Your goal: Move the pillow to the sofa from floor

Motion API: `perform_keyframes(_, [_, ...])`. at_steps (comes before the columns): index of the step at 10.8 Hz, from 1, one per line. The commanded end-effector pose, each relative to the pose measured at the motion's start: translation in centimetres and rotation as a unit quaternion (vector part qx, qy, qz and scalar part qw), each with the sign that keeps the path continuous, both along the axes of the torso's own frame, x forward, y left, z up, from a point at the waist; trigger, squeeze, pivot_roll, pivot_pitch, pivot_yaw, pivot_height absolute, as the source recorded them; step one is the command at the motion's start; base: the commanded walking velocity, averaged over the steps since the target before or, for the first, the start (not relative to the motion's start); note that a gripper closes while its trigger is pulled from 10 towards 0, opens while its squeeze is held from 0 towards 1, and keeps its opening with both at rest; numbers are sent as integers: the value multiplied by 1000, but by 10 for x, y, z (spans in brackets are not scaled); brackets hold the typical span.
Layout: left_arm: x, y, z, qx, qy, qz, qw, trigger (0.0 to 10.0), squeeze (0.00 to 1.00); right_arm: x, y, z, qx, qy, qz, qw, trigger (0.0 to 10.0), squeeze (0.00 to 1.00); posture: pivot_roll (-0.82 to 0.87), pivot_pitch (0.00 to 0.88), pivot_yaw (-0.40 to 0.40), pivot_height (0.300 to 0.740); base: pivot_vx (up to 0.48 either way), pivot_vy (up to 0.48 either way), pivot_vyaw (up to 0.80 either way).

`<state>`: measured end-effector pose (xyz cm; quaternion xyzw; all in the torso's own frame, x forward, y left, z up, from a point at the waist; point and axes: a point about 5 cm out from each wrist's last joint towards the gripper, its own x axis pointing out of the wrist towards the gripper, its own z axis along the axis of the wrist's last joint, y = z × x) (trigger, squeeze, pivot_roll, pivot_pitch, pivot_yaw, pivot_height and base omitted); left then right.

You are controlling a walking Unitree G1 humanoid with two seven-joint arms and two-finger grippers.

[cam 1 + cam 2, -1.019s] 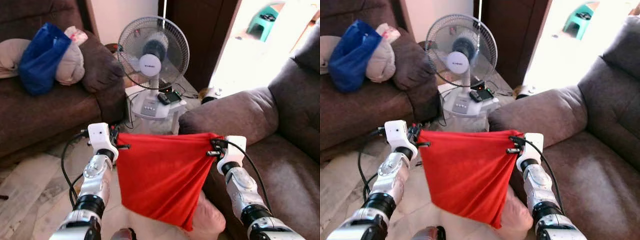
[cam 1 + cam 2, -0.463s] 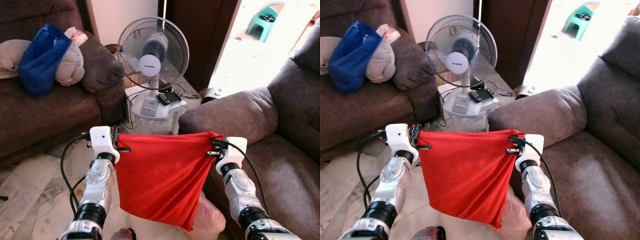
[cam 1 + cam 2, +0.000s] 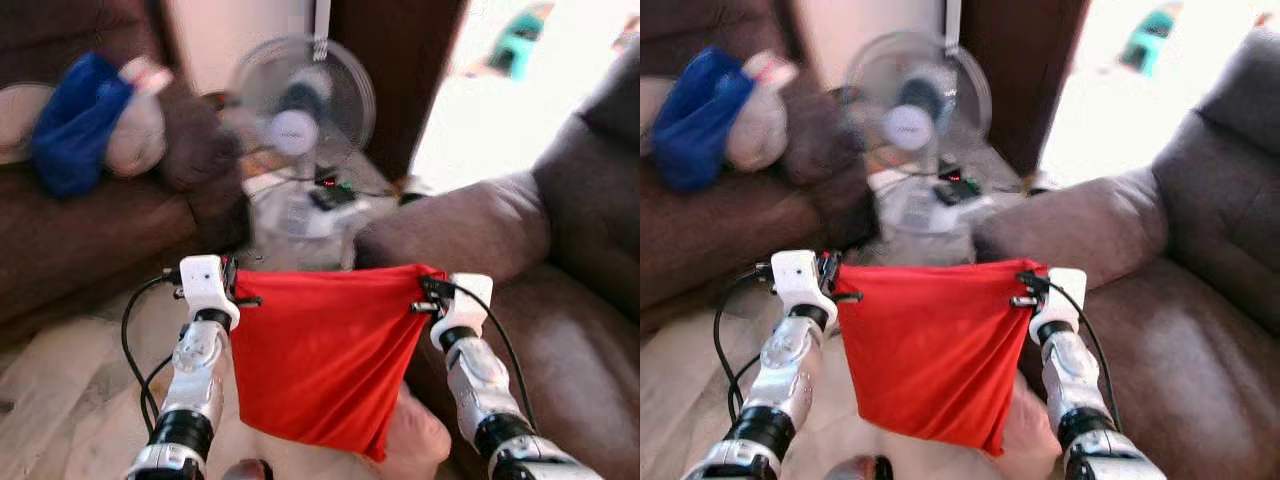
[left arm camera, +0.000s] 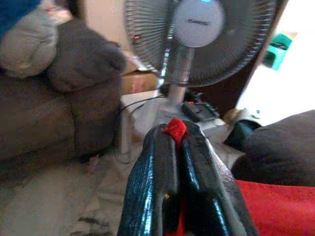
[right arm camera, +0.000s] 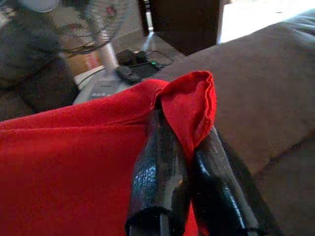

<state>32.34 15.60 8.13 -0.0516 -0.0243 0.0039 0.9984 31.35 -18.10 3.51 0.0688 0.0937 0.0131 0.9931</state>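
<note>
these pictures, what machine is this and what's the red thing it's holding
This is a humanoid robot in a living room. The two wide pictures come from its head camera, looking down at its own silver arms. The two close-ups come from cameras on its wrists, looking along the black fingers. The left gripper and the right gripper each pinch a top corner of a red pillow, which hangs between them. A brown sofa is on its right, and a fan stands ahead.

Fan (image 3: 300,130) as landmark: one sofa (image 3: 90,230) lies to its left, bearing a bag (image 3: 72,135). A second sofa (image 3: 540,240) lies to its right. The pillow (image 3: 320,350) hangs before the fan, between left gripper (image 3: 240,290) and right gripper (image 3: 425,295).
</note>
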Motion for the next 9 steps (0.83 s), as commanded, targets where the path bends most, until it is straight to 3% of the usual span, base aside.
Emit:
perform_keyframes(1, [3, 0, 10, 12, -21, 3, 1000, 10000, 0, 9, -16, 16, 6, -36, -39, 999, 10000, 0, 48, 0, -52, 740, 0, 0, -756])
perform_keyframes(5, [5, 2, 12, 12, -21, 6, 1000, 10000, 0, 11, -11, 17, 5, -36, -32, 999, 10000, 0, 48, 0, -50, 740, 0, 0, -738])
perform_keyframes(9, [5, 3, 10, -9, -13, 15, 1000, 10000, 0, 12, -8, 19, 5, -43, -25, 999, 10000, 0, 53, 5, -56, 740, 0, 0, 0])
